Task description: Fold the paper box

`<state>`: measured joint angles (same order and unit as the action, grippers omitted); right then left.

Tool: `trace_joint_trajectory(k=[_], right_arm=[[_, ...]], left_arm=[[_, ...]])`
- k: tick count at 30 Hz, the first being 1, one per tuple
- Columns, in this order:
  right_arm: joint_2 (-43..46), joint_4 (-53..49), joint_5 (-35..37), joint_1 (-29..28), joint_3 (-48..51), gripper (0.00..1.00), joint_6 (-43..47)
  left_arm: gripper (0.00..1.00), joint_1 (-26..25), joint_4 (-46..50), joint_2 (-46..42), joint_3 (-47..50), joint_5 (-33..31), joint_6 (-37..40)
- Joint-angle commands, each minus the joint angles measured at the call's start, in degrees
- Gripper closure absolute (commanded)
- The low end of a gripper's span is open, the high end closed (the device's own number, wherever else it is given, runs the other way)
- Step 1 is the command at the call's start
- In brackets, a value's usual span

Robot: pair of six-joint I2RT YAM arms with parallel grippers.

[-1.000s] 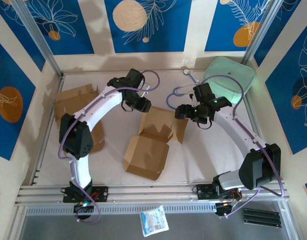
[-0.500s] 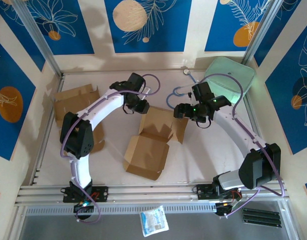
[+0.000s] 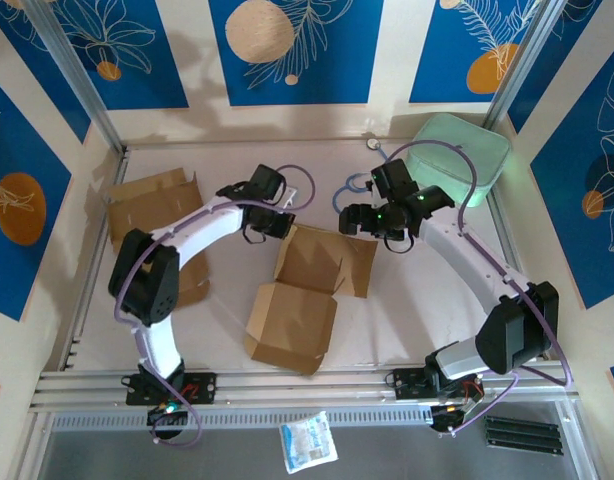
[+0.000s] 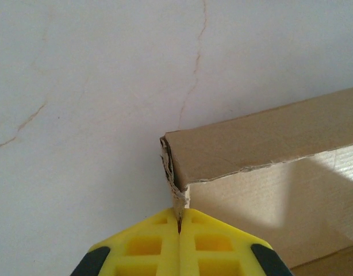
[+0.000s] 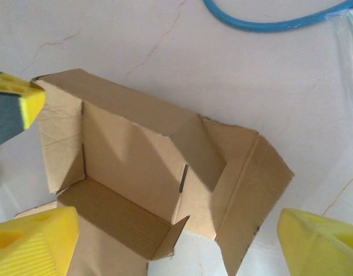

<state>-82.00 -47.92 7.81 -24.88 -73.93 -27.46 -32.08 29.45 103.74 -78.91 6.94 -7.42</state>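
The brown paper box [image 3: 322,262] lies open mid-table, its walls partly raised and its lid panel [image 3: 292,325] spread toward the front. My left gripper [image 3: 279,226] is shut on the box's far-left corner. In the left wrist view the yellow fingers [image 4: 179,221] pinch the frayed corner edge [image 4: 172,167] of the box [image 4: 268,138]. My right gripper [image 3: 349,221] hovers open over the box's right side. The right wrist view looks down into the box [image 5: 142,155] between the wide-apart fingers of that gripper [image 5: 176,247], and the left gripper's fingertip [image 5: 18,103] shows at the box's corner.
Flat cardboard pieces [image 3: 152,200] lie at the left side of the table. A pale green tub [image 3: 462,150] sits at the back right, with a blue cable [image 3: 362,185] beside it, the cable [image 5: 268,24] also lying beyond the box. A white packet [image 3: 307,440] lies below the table's front rail.
My left gripper has moved onto the box's far-left corner and shut on it. The box has shifted slightly to the front-left. My right gripper has drifted a little back and left, still open.
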Motion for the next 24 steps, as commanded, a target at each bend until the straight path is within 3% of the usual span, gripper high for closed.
trace_joint_trajectory(k=[1, 6, 11, 14, 19, 24], right_arm=[[-1.0, -1.9, 3.1, -1.9, -2.2, 0.11, 0.0], [-3.0, -1.8, 7.0, -4.4, -1.8, 0.12, 3.4], [-5.8, -2.1, 14.3, -9.0, -2.5, 0.17, 9.8], [-8.2, -2.6, 18.6, -11.4, -3.3, 0.24, 11.6], [-12.2, -2.7, 27.2, -14.1, -4.8, 0.44, 13.1], [-15.5, -0.4, 38.3, -15.3, -5.4, 0.55, 15.4]], left_arm=[[1.0, -1.2, -14.8, -6.8, 7.1, -2.6, 0.6], [1.0, -2.0, -31.9, -12.6, 18.6, -6.3, 2.0], [1.0, -2.8, -43.0, -15.3, 25.8, -8.9, 2.0], [1.0, -3.0, -45.1, -15.2, 26.9, -9.7, 1.7], [1.0, -3.4, -45.7, -14.9, 27.3, -9.8, 1.2], [1.0, -3.5, -45.7, -15.5, 27.3, -9.8, 1.2]])
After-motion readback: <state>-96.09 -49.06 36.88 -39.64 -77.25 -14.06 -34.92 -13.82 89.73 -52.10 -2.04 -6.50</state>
